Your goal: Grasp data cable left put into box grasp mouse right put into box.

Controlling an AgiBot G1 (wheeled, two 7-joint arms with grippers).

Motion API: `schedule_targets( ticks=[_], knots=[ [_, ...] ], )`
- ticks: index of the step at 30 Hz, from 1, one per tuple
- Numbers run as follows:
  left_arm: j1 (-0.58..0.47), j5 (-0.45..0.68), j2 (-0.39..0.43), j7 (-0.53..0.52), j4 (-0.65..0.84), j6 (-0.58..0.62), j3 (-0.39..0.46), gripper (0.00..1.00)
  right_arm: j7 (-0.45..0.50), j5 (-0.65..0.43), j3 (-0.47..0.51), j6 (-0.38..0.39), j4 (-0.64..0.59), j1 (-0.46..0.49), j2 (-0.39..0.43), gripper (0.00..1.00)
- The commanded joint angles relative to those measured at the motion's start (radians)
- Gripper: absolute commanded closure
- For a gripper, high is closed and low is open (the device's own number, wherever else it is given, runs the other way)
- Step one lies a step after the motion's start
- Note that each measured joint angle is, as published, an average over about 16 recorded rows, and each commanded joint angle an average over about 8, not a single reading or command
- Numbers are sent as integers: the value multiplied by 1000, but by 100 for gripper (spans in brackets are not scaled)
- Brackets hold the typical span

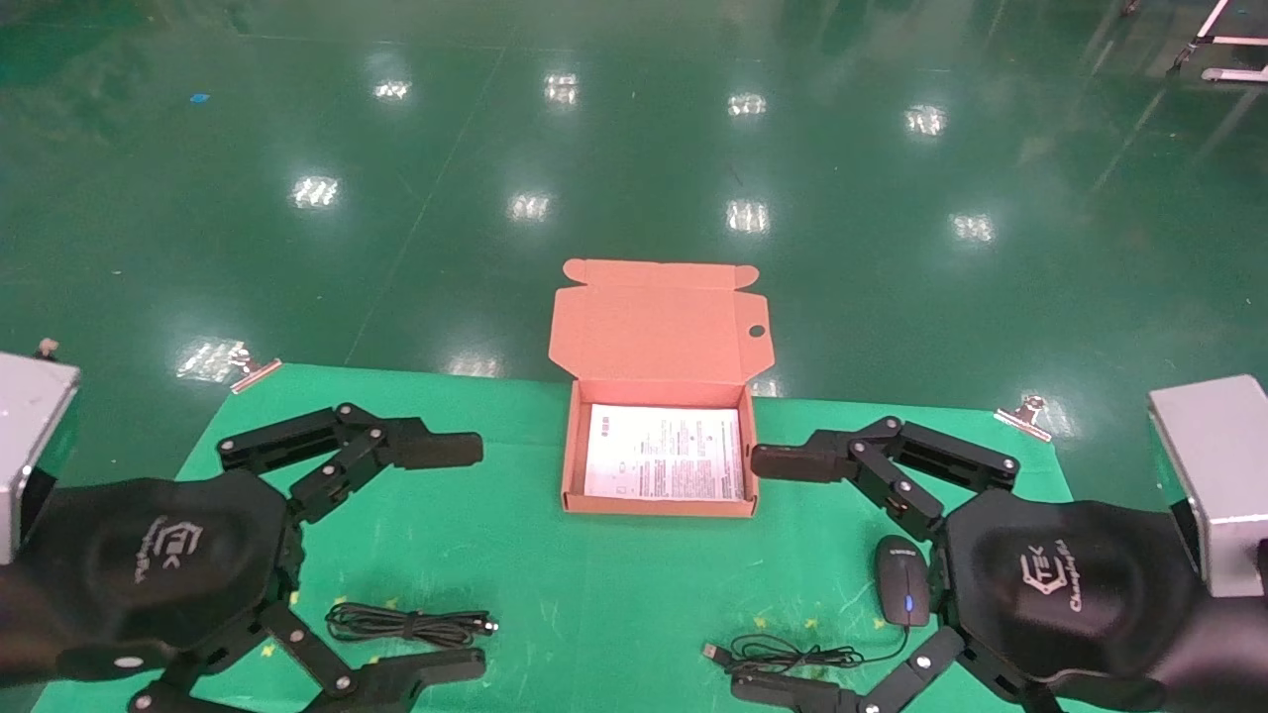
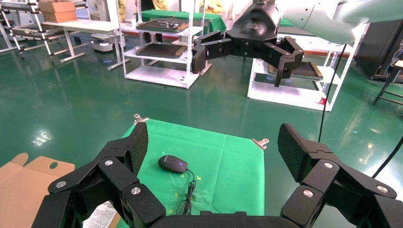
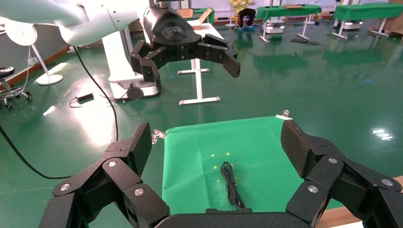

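Note:
The orange-brown box lies open at the table's middle back, its flap lid raised and a white printed sheet in its bottom. The coiled data cable lies at the front left, between the fingers of my left gripper, which hovers open and empty. It also shows in the right wrist view. The black mouse with its blue light lies at the front right, its cord trailing left. My right gripper hovers over it, open and empty. The mouse also shows in the left wrist view.
The table is covered by a green cloth held by metal clips at the back corners. Grey metal blocks on my arms show at both side edges of the head view. Shiny green floor lies beyond the table.

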Motion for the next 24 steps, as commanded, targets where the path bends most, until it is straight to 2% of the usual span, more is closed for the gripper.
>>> schedule_targets(
  ticks=[1, 18, 24],
  knots=[
    [0, 0, 0, 0, 0, 0, 0, 0, 0, 0, 0, 0, 0, 0, 0, 0],
    [0, 1, 0, 2, 0, 2, 0, 0, -2, -1, 0, 0, -1, -1, 1, 0],
    [-16, 41, 1, 9, -3, 12, 18, 0, -20, -35, -7, -7, 8, 7, 12, 0]
  ],
)
